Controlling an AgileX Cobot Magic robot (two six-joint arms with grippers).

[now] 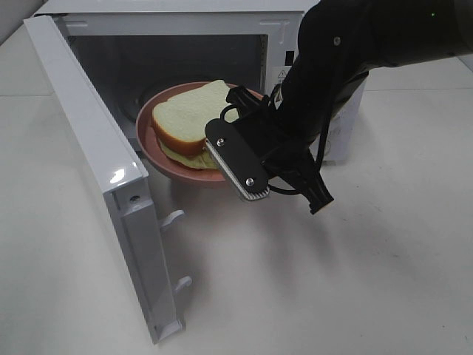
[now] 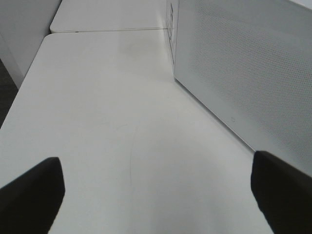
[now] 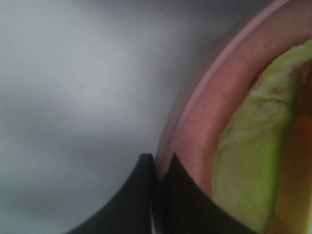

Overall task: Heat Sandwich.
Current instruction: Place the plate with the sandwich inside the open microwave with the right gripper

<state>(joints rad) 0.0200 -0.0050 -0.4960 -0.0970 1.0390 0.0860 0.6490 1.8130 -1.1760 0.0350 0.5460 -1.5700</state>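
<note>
Door [image 1: 96,170] is nearest me, swung wide toward 7 o'clock, its latch hooks facing out over the table [image 1: 332,281]. Past it, the right arm reaches in from 2 o'clock. The right gripper [image 3: 158,158] is pinched closed on the rim of the plate [image 1: 168,171], at about the plate's 2 o'clock edge. The sandwich [image 1: 188,115] lies on the plate, bread side up. The plate is at the mouth of the microwave [image 1: 177,22], far half inside and near rim out past the sill. I can't tell if it rests on the cavity floor.

The left gripper [image 2: 156,161] is spread wide and empty over bare table, beside a perforated white panel of the microwave. It is outside the high view.

My read: the door is open and loading is roughly half done. Left to do: push the plate fully in, release, withdraw, close the door, start the heat.
</note>
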